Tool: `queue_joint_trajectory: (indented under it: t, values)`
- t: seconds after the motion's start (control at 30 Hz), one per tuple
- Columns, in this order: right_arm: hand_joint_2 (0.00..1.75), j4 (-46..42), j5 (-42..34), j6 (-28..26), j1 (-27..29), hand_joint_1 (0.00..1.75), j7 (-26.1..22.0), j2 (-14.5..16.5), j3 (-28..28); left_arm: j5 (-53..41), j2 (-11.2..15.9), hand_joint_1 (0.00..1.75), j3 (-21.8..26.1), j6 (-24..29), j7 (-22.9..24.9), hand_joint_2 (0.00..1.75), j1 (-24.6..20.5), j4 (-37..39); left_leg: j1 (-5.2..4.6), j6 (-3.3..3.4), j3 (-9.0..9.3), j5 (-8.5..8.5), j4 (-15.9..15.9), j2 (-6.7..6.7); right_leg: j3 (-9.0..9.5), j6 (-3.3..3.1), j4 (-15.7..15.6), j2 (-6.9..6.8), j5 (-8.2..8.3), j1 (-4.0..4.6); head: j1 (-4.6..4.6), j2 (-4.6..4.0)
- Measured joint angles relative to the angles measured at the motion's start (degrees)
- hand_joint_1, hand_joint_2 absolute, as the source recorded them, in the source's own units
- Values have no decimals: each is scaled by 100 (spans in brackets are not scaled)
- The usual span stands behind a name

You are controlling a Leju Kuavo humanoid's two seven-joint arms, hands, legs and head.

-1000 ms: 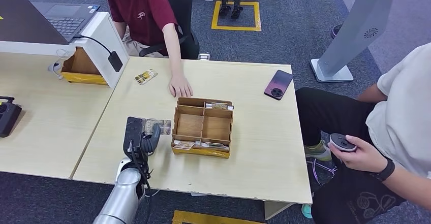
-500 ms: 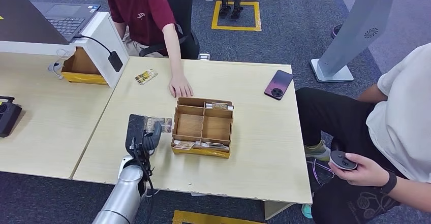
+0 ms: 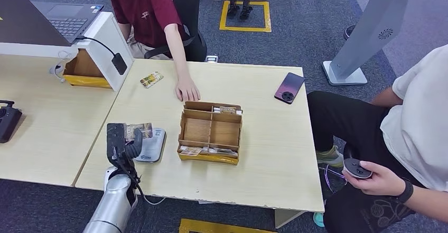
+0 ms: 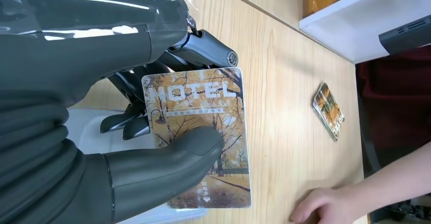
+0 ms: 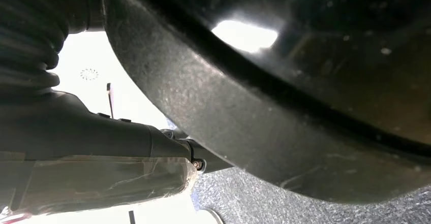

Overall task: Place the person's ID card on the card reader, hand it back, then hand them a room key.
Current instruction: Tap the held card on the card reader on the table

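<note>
One card [image 4: 201,137], printed HOTEL, sits pinched between my left hand's [image 3: 122,142] thumb and fingers [image 4: 127,125]. A second ago that hand hovered right beside the wooden divider box [image 3: 211,132]; now it has drawn away from the box to the left, uncovering the grey card reader [image 3: 153,146] just beside the box. I judge the reading next and the hand-back after it. The person's hand [image 3: 187,91] rests just beyond the box. My right hand's state I cannot tell.
</note>
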Motion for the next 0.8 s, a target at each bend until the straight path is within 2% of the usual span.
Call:
queue_joint_trajectory:
  t: [0.43, 0.8]
  values:
    - [175, 0, 0, -2, 0, 0, 1, 2, 7, -124, 1, 175, 70, -44, -44, 175, 45, 0, 0, 0, 0, 0, 0, 0, 0, 0, 0, -1, 0, 0, -2, 0]
    - [175, 0, 0, -2, 0, 0, 1, 2, 5, -641, -1, 175, 70, -63, 20, 175, 172, -2, 0, 0, 0, 0, 0, 0, 0, 0, -1, 0, 0, 0, 0, 0]
